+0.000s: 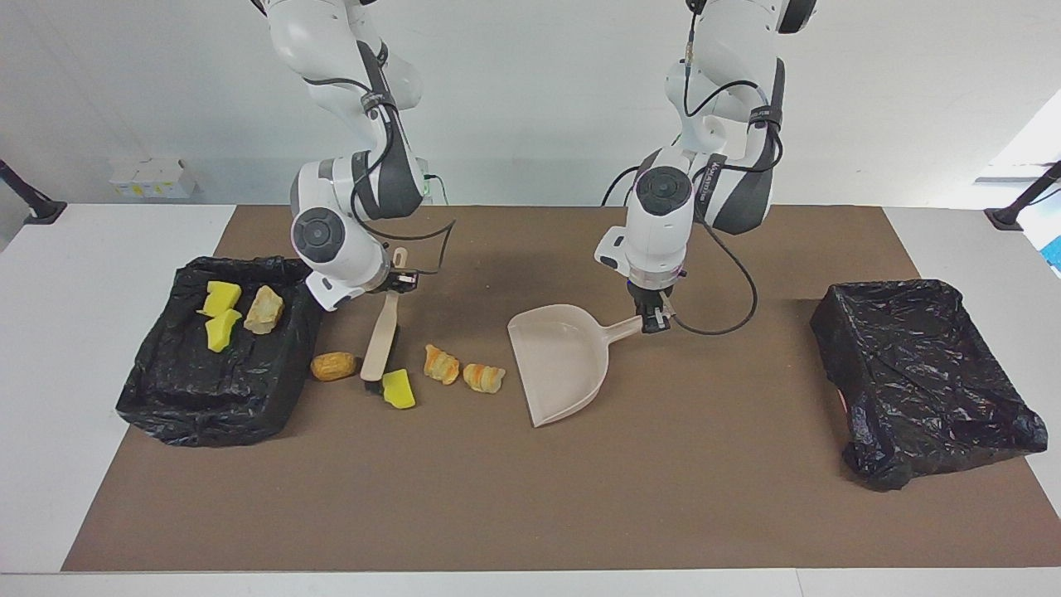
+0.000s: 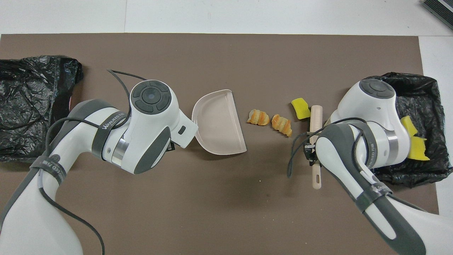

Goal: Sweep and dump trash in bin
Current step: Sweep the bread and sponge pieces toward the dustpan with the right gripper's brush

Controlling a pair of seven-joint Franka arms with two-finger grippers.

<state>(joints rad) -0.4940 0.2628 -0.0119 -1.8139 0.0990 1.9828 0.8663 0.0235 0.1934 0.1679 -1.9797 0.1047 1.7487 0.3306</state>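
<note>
My right gripper is shut on the beige brush, whose head rests on the mat against a yellow sponge scrap. Two tan-orange bread lumps lie between that scrap and the beige dustpan. Another tan lump sits beside the bin at the right arm's end. My left gripper is shut on the dustpan's handle, with the pan's mouth facing the lumps. The black-lined bin holds two yellow scraps and a tan lump.
A second black-lined bin stands at the left arm's end of the brown mat. Loose cables hang from both wrists. The white table edge runs around the mat.
</note>
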